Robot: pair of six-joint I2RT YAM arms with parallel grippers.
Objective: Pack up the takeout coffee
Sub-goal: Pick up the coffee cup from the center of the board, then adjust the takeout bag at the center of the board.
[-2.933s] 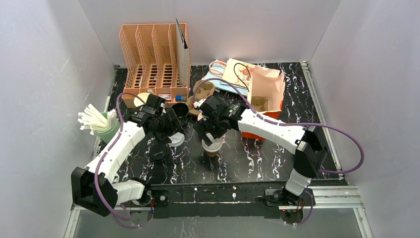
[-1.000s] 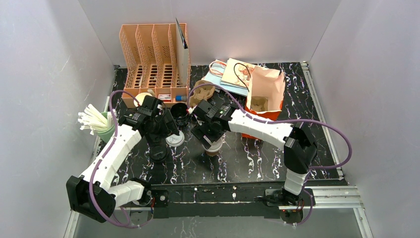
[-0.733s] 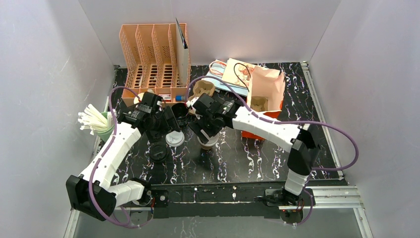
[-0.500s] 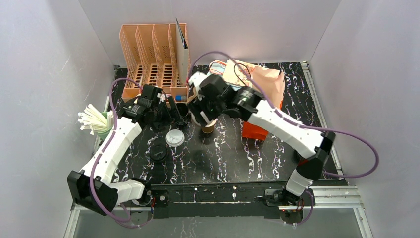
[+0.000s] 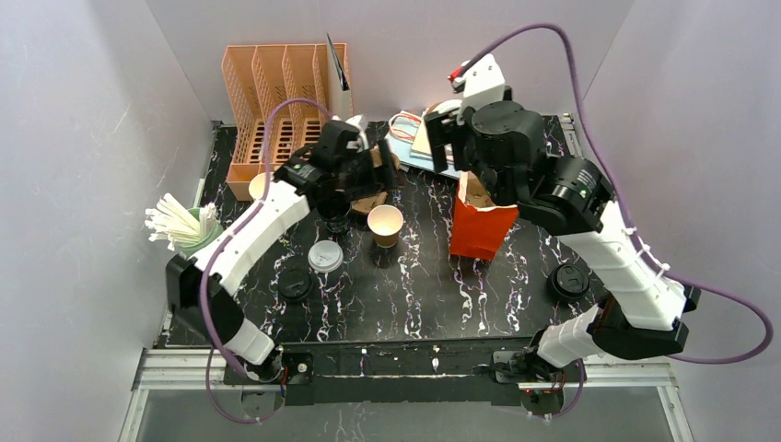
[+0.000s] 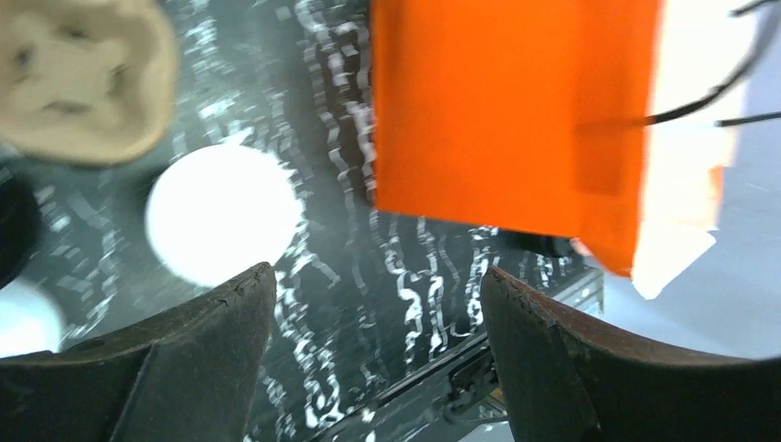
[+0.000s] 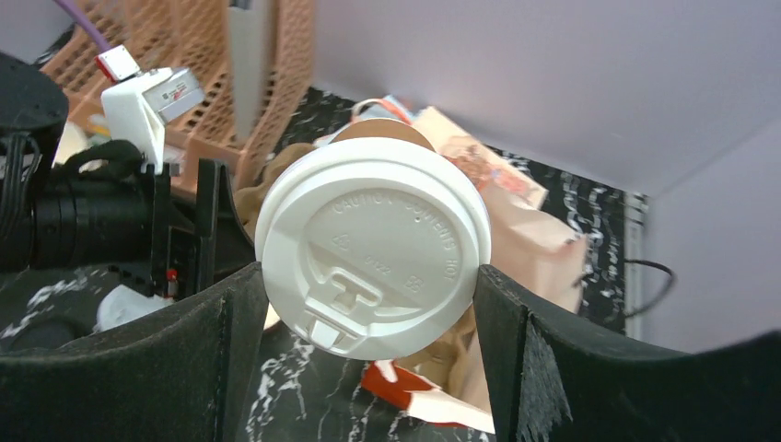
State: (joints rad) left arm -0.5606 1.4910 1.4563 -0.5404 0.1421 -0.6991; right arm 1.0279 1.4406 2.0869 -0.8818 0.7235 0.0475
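Height is the worry from above: the right arm (image 5: 599,230) hangs high over the orange bag (image 5: 481,226). Left gripper (image 6: 376,276) gapes empty above the table (image 6: 322,83). Right gripper (image 7: 368,276) clamps the lidded takeout coffee (image 7: 373,230) above that bag; lowered off-centre, it could crumple the rim.

The takeout coffee (image 7: 385,130) shows brown kraft paper at 12 o'clock above its lid (image 7: 373,244), which is smooth, matt white plastic with embossed lettering. The tabletop (image 5: 414,295) is glossy black, veined white. The paper bag (image 5: 479,235) is matt orange.
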